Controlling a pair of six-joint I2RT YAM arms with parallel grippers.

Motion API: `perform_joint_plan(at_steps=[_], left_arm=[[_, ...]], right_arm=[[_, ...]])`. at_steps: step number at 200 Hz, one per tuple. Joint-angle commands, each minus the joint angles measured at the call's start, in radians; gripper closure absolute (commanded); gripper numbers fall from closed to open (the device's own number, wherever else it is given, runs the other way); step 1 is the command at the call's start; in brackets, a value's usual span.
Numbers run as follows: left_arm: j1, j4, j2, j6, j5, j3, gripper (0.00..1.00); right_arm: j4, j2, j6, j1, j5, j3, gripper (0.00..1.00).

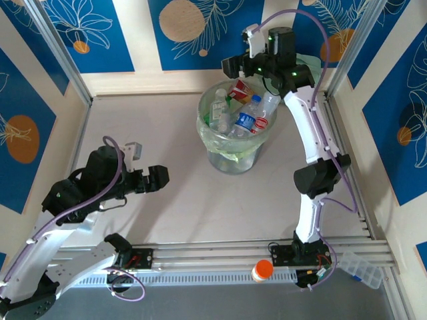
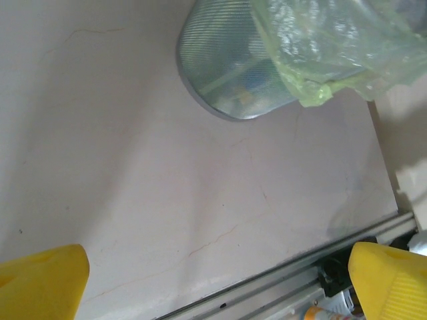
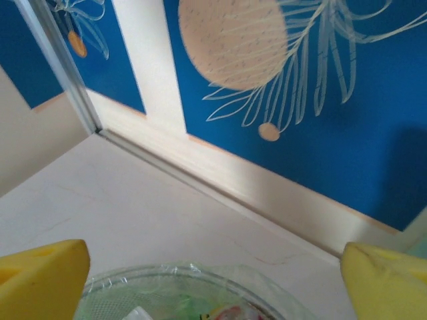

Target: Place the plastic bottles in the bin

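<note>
I see the round see-through green-bagged bin (image 1: 230,160) full of small plastic bottles (image 1: 245,122). The right gripper (image 3: 213,280) above it and the left gripper (image 2: 213,280) near it both gape wide, holding nothing.

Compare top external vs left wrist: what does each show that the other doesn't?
Top external: bottles piled in the bin seen from above, and the right tool open above its far rim.
Left wrist: a close look at the bin's ribbed lower wall with the bag hanging over it, and the left tool with its yellow fingers spread wide over the table.
Both: bin, bag, table, front rail.
</note>
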State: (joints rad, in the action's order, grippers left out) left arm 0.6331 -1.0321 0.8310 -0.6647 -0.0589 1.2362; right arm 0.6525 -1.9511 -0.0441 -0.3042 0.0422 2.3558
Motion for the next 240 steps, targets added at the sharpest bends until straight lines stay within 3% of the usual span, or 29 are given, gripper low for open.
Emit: perform_joint_plan(at_steps=[1, 24, 49, 67, 75, 89, 103, 129, 145, 167, 184, 204, 240], left_arm=[[-0.014, 0.016, 0.04, 0.106, -0.045, 0.07, 0.01], [-0.013, 0.008, 0.041, 0.155, 0.082, 0.107, 0.01], [-0.013, 0.011, 0.03, 0.18, 0.298, 0.109, 0.01], [-0.013, 0.082, -0.003, 0.242, 0.457, 0.047, 0.01], [-0.013, 0.192, -0.038, 0.325, 0.502, -0.028, 0.01], [-0.014, 0.371, -0.109, 0.474, 0.486, -0.164, 0.01], [-0.013, 0.534, -0.165, 0.593, 0.493, -0.287, 0.01], [-0.013, 0.678, -0.194, 0.671, 0.689, -0.476, 0.01], [-0.014, 0.863, -0.259, 0.759, 0.702, -0.654, 0.01], [-0.028, 1.084, -0.347, 0.869, 0.648, -0.882, 0.01], [-0.063, 1.042, -0.316, 0.853, 0.673, -0.939, 0.01], [-0.127, 0.998, -0.31, 0.845, 0.612, -0.988, 0.01], [-0.283, 1.132, -0.332, 0.756, 0.602, -1.099, 0.01]], right_arm=[[0.01, 0.123, -0.004, -0.023, -0.099, -0.036, 0.01], [-0.014, 0.255, 0.055, -0.037, -0.108, -0.165, 0.01], [-0.162, 0.481, 0.195, -0.071, -0.223, -0.474, 0.01], [-0.309, 0.634, 0.189, -0.081, -0.278, -0.714, 0.01], [-0.391, 0.709, 0.178, -0.076, -0.341, -0.823, 0.01], [-0.485, 0.826, 0.215, -0.024, -0.43, -0.994, 0.01], [-0.472, 0.921, 0.312, 0.071, -0.502, -1.111, 0.01], [-0.427, 1.018, 0.265, 0.213, -0.37, -1.312, 0.01], [-0.456, 1.06, 0.165, 0.258, -0.21, -1.469, 0.01], [-0.543, 1.1, 0.157, 0.264, -0.16, -1.683, 0.01], [-0.601, 1.102, 0.104, 0.256, -0.108, -1.807, 0.01], [-0.659, 1.058, 0.131, 0.254, -0.13, -1.894, 0.01], [-0.886, 0.922, 0.176, 0.271, -0.134, -1.986, 0.01]])
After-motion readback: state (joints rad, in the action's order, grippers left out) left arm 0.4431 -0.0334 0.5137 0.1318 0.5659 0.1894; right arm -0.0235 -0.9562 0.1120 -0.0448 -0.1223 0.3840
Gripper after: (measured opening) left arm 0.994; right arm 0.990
